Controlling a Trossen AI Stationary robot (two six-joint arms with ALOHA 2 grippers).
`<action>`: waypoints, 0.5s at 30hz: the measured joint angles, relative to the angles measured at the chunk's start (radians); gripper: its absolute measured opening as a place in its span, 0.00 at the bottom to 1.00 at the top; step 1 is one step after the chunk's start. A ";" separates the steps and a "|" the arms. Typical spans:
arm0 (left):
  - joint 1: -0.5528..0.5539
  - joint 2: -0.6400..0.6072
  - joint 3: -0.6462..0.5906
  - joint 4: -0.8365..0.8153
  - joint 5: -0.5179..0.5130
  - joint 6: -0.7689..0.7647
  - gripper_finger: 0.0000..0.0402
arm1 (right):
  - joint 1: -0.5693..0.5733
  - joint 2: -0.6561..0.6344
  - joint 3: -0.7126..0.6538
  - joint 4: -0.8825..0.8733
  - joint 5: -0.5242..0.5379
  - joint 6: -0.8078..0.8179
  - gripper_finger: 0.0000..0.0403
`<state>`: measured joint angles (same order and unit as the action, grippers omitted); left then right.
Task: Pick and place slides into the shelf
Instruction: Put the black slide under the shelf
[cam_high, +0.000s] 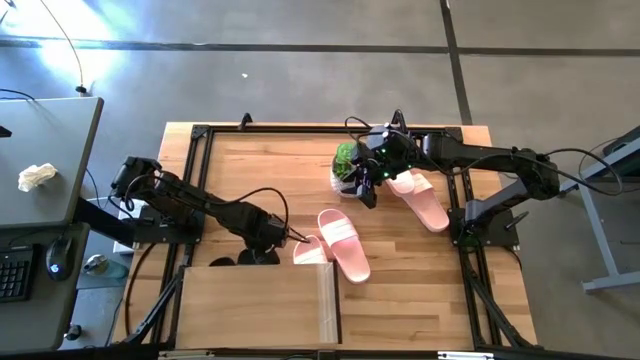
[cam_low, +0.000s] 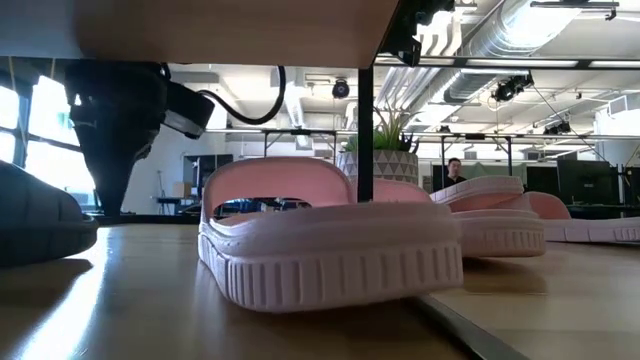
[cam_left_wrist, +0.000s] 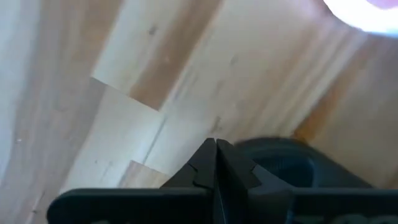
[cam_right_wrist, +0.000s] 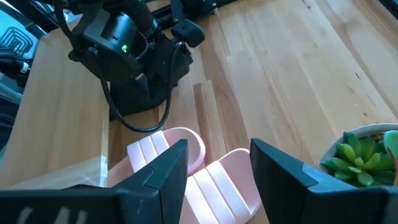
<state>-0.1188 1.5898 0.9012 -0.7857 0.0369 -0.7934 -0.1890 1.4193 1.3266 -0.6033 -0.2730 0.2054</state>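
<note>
The shelf (cam_high: 255, 305) stands at the table's near left. A black slide (cam_high: 222, 262) pokes out from under its far edge. One pink slide (cam_high: 310, 250) lies half under the shelf's right end, and a second pink slide (cam_high: 345, 245) lies on the table beside it. A third pink slide (cam_high: 420, 198) lies at the far right. My left gripper (cam_high: 268, 245) points down, shut, just beyond the shelf's far edge, next to a black slide (cam_left_wrist: 280, 165). My right gripper (cam_right_wrist: 217, 168) hangs open above the table by the plant, holding nothing. My left gripper's shut fingertips (cam_left_wrist: 216, 152) point down at the table right beside the black slide's edge (cam_left_wrist: 261, 152). I cannot tell whether they touch it.
A small potted green plant (cam_high: 348, 165) stands at the far middle, right next to my right gripper. Bare tabletop (cam_high: 420, 290) lies to the right of the shelf. A black frame (cam_high: 465, 200) runs around the table. In the low view a person (cam_low: 455, 172) stands far behind.
</note>
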 joint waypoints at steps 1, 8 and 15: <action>0.000 0.000 0.000 0.000 -0.020 -0.017 0.00 | 0.000 0.000 0.000 0.000 -0.003 0.000 0.40; 0.001 0.000 0.001 -0.012 -0.100 -0.277 0.00 | 0.000 0.000 0.000 -0.001 -0.019 0.022 0.40; -0.001 0.000 0.000 -0.104 -0.079 -0.639 0.00 | 0.000 0.000 0.000 -0.001 -0.023 0.048 0.40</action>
<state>-0.1200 1.5894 0.9016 -0.8892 -0.0425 -1.4325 -0.1890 1.4194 1.3266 -0.6044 -0.2962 0.2535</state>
